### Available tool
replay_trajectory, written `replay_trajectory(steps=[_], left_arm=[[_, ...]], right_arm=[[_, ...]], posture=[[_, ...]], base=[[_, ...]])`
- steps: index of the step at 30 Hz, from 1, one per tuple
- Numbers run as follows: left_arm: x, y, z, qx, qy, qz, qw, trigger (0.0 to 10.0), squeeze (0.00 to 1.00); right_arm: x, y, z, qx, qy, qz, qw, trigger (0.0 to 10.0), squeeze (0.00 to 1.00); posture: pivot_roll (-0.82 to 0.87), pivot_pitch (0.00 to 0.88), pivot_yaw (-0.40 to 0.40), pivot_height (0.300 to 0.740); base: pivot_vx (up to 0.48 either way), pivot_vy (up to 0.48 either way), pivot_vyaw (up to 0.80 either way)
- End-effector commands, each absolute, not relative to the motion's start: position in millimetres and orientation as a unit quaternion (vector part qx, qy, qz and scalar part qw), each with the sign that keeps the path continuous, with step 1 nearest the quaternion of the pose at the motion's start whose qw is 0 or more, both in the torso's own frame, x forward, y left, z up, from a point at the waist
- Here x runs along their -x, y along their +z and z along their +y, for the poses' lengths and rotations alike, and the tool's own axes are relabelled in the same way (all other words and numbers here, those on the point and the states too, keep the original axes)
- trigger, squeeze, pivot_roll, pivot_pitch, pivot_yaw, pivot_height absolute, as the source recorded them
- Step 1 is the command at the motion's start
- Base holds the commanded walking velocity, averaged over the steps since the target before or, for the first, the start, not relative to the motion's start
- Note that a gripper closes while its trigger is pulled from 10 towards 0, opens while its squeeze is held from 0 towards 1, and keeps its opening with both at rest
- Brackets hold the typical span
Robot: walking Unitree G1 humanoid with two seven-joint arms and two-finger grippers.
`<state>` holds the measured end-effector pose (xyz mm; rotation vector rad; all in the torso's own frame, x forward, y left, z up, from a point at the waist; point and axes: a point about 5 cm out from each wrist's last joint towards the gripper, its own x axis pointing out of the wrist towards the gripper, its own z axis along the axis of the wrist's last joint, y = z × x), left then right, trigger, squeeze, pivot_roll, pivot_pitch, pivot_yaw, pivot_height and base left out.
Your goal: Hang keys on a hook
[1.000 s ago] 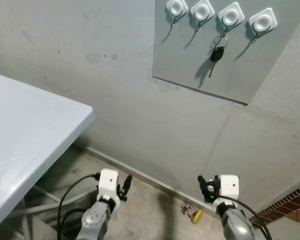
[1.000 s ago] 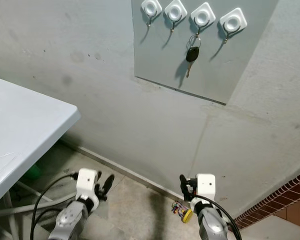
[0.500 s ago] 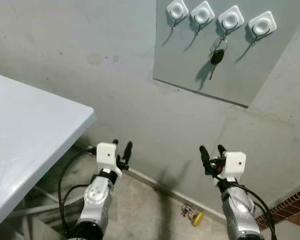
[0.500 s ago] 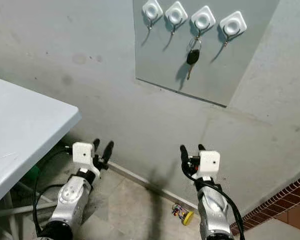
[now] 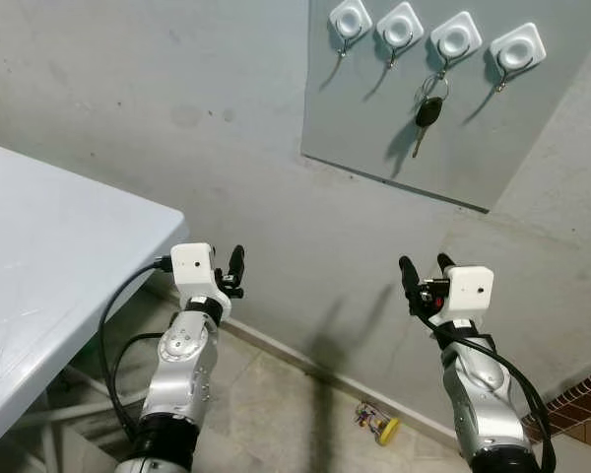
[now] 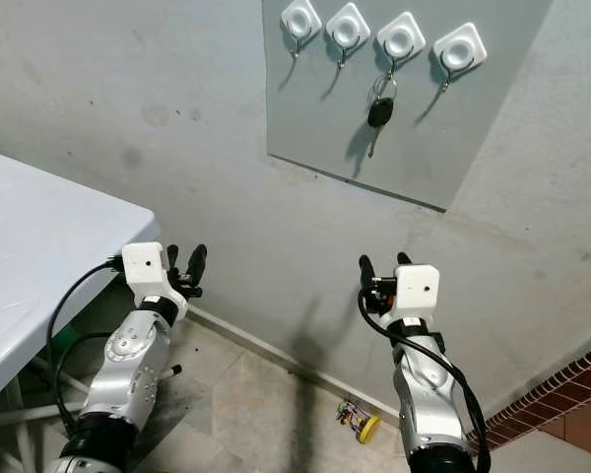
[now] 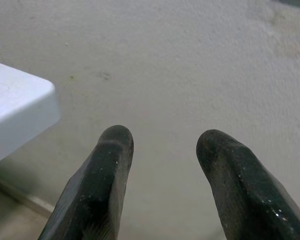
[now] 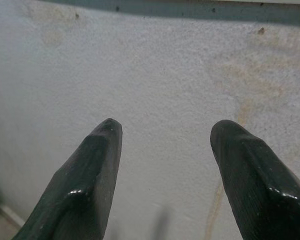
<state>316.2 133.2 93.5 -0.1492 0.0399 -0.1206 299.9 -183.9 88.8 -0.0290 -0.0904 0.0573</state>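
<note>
Rough pale grey plaster wall [image 5: 227,128] straight ahead, marked with faint stains and small dark specks. Smoother grey panel [image 5: 473,148] fixed high on the right of it. White surface [image 5: 49,276] jutting in from the left, corner rounded, with grey frame bars [image 5: 89,406] under it. Dull concrete floor [image 5: 276,414] below, meeting the wall along a pale skirting strip [image 5: 305,363]. Strip of red brick [image 5: 581,396] low at the far right. Small yellow and multicoloured scrap [image 5: 378,422] lying on the floor near the wall. Even, soft light, with blurred shadows cast on wall and floor.
</note>
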Motion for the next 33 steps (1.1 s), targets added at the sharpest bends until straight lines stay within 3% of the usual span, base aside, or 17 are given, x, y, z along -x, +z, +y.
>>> replay_trajectory(steps=[1,9,16,33], left_arm=[[-315,97,135,0.073,-0.074,0.025,0.994,10.0,0.00],[-320,117,142,0.050,-0.077,-0.016,0.996,10.0,0.00],[-317,119,139,0.072,-0.084,-0.020,0.994,10.0,0.00],[-337,121,143,0.020,-0.073,-0.009,0.997,10.0,0.00]], right_arm=[[-299,89,-182,0.008,0.034,-0.037,0.999,10.0,0.00],[-298,98,-179,0.013,0.041,-0.049,0.998,10.0,0.00],[-301,104,-176,0.005,0.048,-0.051,0.998,10.0,0.00],[-316,113,-177,0.014,0.056,-0.049,0.997,10.0,0.00]], posture=[[-0.01,0.057,0.008,0.740],[0.01,0.065,-0.012,0.740],[0.00,0.054,-0.020,0.740],[0.02,0.014,-0.034,0.740]], base=[[0.000,0.000,0.00],[0.000,0.000,0.00],[0.000,0.000,0.77],[0.000,0.000,0.80]])
